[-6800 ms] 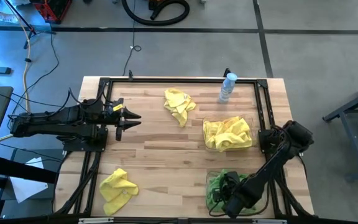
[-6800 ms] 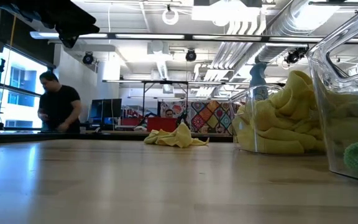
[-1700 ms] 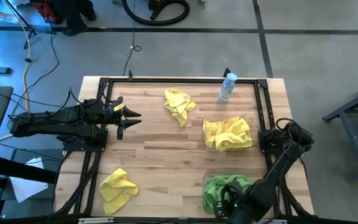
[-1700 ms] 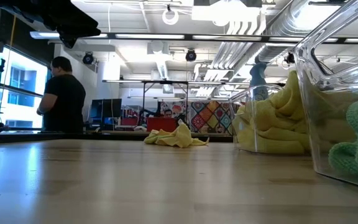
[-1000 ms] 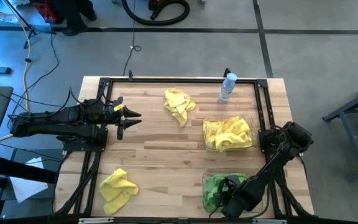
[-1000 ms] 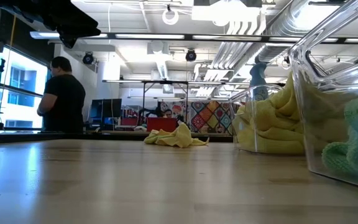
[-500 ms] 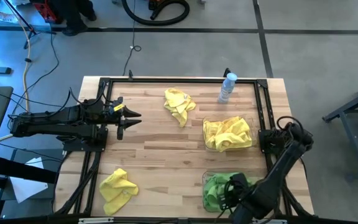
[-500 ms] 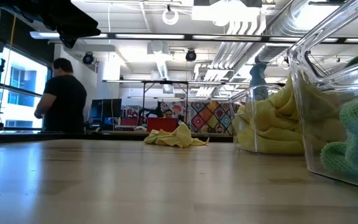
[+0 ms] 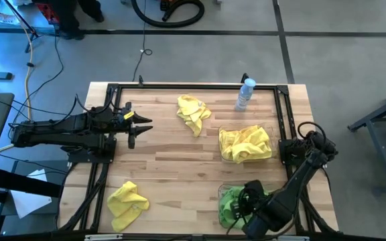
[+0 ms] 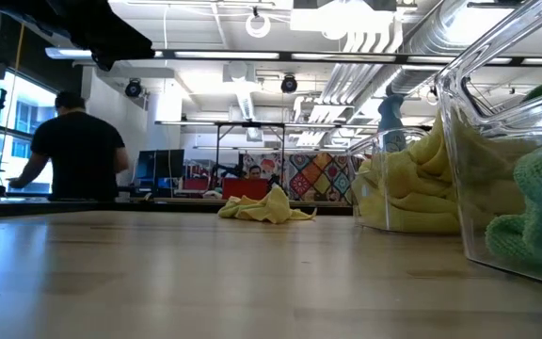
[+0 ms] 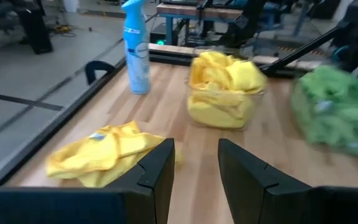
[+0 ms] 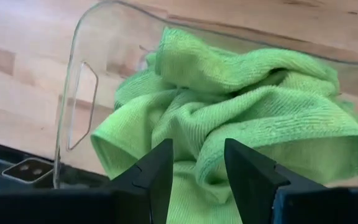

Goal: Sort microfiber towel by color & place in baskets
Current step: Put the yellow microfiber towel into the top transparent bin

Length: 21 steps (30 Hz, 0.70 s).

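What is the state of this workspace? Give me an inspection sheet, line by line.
Surface: pale wooden slat table inside a black metal frame.
Job's things: clear plastic basket of yellow cloths; clear plastic basket of green cloths; two loose yellow microfiber cloths, one at the far side, one at the near left corner.
Clutter: clear spray bottle with blue cap at the far edge.
Grippers: left gripper open, empty, over the table's left side; right gripper open above the green cloths, holding nothing.
Cables: black and yellow leads on the floor at left.
Surroundings: a person in a dark shirt stands beyond the table.
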Available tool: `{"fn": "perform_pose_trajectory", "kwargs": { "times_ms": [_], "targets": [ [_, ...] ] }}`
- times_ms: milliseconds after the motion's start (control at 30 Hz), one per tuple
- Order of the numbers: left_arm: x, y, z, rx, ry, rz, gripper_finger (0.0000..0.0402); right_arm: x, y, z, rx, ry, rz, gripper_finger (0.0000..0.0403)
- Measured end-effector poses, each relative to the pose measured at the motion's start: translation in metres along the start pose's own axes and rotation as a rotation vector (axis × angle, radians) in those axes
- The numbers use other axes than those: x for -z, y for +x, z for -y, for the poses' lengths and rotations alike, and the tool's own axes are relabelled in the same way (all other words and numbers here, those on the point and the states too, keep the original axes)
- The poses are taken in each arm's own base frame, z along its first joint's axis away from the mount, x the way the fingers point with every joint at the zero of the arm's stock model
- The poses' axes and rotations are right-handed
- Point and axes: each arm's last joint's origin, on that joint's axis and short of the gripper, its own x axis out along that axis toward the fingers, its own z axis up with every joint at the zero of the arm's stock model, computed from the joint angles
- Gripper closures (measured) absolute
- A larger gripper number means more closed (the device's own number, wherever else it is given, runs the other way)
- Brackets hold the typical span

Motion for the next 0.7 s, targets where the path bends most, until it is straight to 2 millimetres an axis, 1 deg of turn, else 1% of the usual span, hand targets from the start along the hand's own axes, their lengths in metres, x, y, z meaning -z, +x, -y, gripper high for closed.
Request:
{"fn": "perform_pose_trajectory", "kwargs": {
  "times_ms": [167,333,433,500,700],
  "targets": [
    [0.001,0.003,0.0,-0.026,0.052,-0.014,0.0289,-0.011,0.003,-0.004,0.023,0.026,0.021,0.0261],
    [0.004,0.012,0.001,-0.02,0.084,-0.065,0.0289,-0.035,0.009,-0.019,0.004,-0.026,0.09,0.0261],
    [0.007,0.02,0.002,-0.02,0.093,-0.109,0.0289,-0.056,0.014,-0.028,0.017,-0.079,0.122,0.0261],
    [0.005,0.025,0.002,-0.02,0.095,-0.133,0.0289,-0.073,0.018,-0.035,0.032,-0.118,0.135,0.0261],
    [-0.015,0.033,0.008,-0.04,0.155,-0.233,0.0289,-0.123,0.029,-0.052,0.071,-0.287,0.18,0.0261]
  ]
}}
